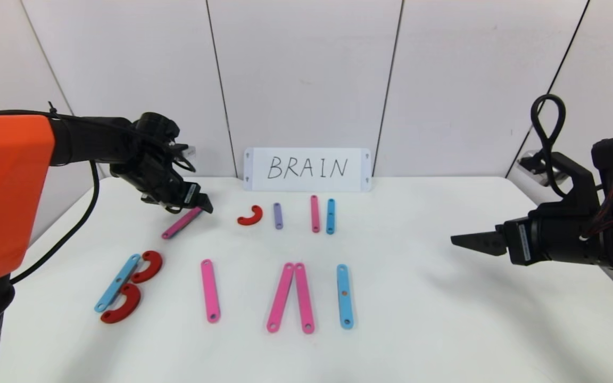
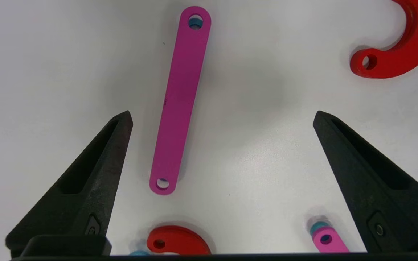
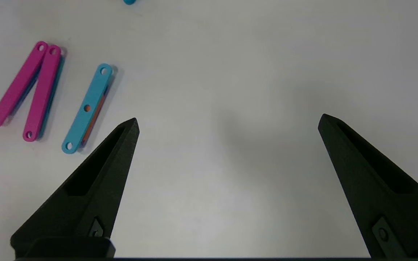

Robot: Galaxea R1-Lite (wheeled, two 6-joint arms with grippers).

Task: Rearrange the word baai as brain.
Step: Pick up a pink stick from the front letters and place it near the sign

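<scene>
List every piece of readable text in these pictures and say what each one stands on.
"BRAIN": handwritten in black on the white card propped against the wall at the back of the table.
The small labels on both gripper bodies are too small to read.
No other writing shows.

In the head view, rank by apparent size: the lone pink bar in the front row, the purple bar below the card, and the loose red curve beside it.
1. Lone pink flat plastic bar, longest by far.
2. Purple flat plastic bar.
3. Red C-shaped plastic curve; its span looks close to the purple bar's length, so the last two places are unsure. Both lie farther from the camera, so they look smaller.
</scene>
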